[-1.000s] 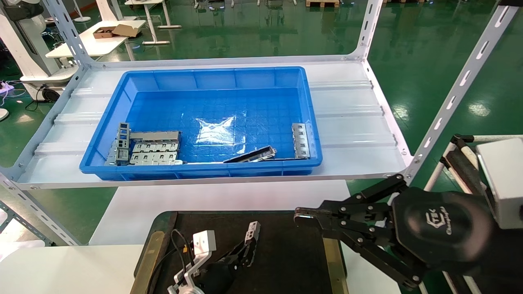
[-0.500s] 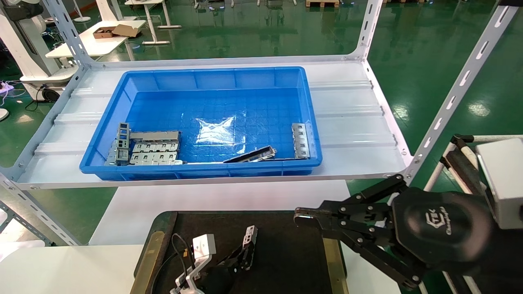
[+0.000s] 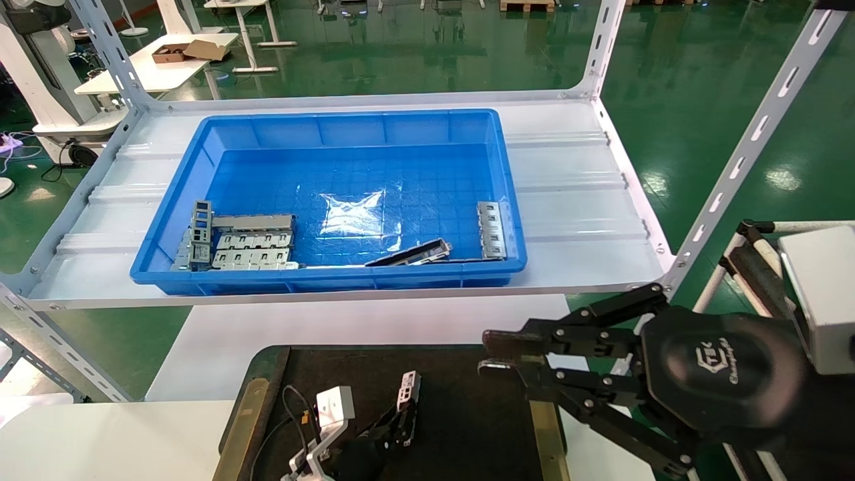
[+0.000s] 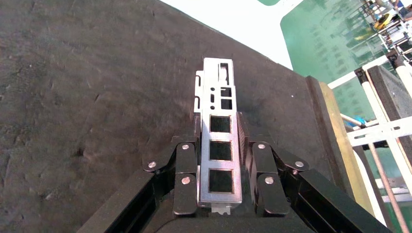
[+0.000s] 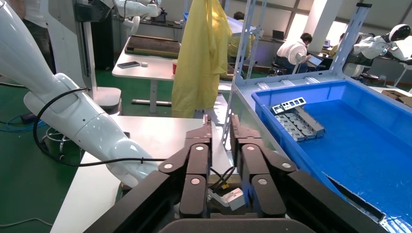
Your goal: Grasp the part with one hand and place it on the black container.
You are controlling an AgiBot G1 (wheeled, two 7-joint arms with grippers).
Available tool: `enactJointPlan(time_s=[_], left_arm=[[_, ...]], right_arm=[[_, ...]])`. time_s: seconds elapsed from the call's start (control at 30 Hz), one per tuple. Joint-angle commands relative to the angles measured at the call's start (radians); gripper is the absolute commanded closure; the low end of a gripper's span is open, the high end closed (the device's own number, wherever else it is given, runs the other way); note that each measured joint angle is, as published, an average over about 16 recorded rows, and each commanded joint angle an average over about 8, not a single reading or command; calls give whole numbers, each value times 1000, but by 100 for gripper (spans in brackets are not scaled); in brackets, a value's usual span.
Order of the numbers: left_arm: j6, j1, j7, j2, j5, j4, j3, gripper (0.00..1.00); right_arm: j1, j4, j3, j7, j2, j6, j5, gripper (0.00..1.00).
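The part [image 3: 408, 389] is a small silver strip with square cutouts. My left gripper [image 3: 405, 417] is shut on it and holds it tilted just over the black container [image 3: 467, 414], near the head view's lower edge. In the left wrist view the part [image 4: 217, 77] sticks out forward between the closed fingers of the left gripper [image 4: 219, 130], above the container's dark surface [image 4: 73, 97]. My right gripper [image 3: 486, 354] hovers over the container's right edge with its jaws slightly apart and empty; it also shows in the right wrist view [image 5: 220, 127].
A blue bin [image 3: 334, 119] sits on the white shelf [image 3: 574, 200] behind the container. It holds stacked grey plates [image 3: 254, 250], a dark bar [image 3: 411, 254] and another strip [image 3: 492, 230]. A slotted shelf post [image 3: 741, 160] rises beside my right arm.
My left gripper has sunk a little toward the container with the part in it. The right gripper's jaws have parted slightly.
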Motion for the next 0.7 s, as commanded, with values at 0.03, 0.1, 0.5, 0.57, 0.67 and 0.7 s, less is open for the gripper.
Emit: enactJointPlan(time_s=[0.03, 0.1, 0.5, 0.57, 0.67, 0.7], left_arm=[[-6, -5, 0, 0, -15, 1, 13, 0], [-14, -11, 6, -2, -29, -2, 28, 0], [-9, -63, 46, -98, -108, -120, 115, 0], [15, -74, 48, -131, -116, -158, 126, 0], [65, -89, 52, -184, -118, -219, 138, 0], [83, -93, 55, -201, -116, -239, 140, 0]], right_arm=[[0, 0, 0, 0, 0, 0, 0, 0], [0, 0, 0, 0, 0, 0, 0, 0], [0, 0, -1, 0, 0, 0, 1, 0], [0, 0, -1, -1, 0, 0, 1, 0], [0, 0, -1, -1, 0, 1, 1, 0], [0, 0, -1, -1, 1, 1, 1, 0]])
